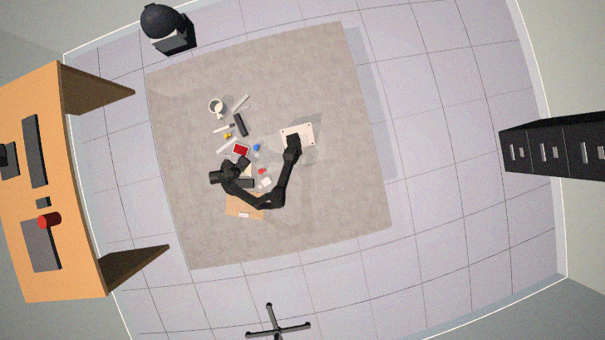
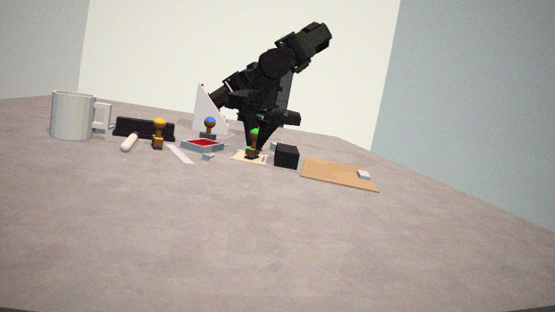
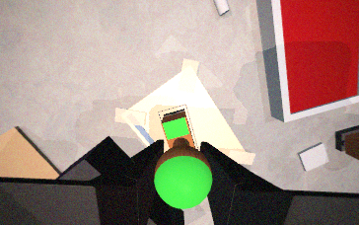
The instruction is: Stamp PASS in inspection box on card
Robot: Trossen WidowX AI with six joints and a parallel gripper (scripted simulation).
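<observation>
My claw (image 2: 255,144) (image 3: 181,146) was clamped on the green-topped stamp (image 2: 254,144) (image 3: 182,182); its foot stood over the card (image 2: 237,156) (image 3: 207,104), seemingly within the printed box; a sideways twist while pressing could have smeared PASS, a tilted grip could have inked one edge faintly.

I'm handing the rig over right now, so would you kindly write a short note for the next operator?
Gripper: shut on the green-topped stamp, upright at the card's printed box.
Card: taped down on the bench; red ink pad beside it.
Done: stamp picked up and brought to the box. Inking and a finished print can't be confirmed.
Left: complete or check the print, lift off, return the stamp to the bench.
</observation>
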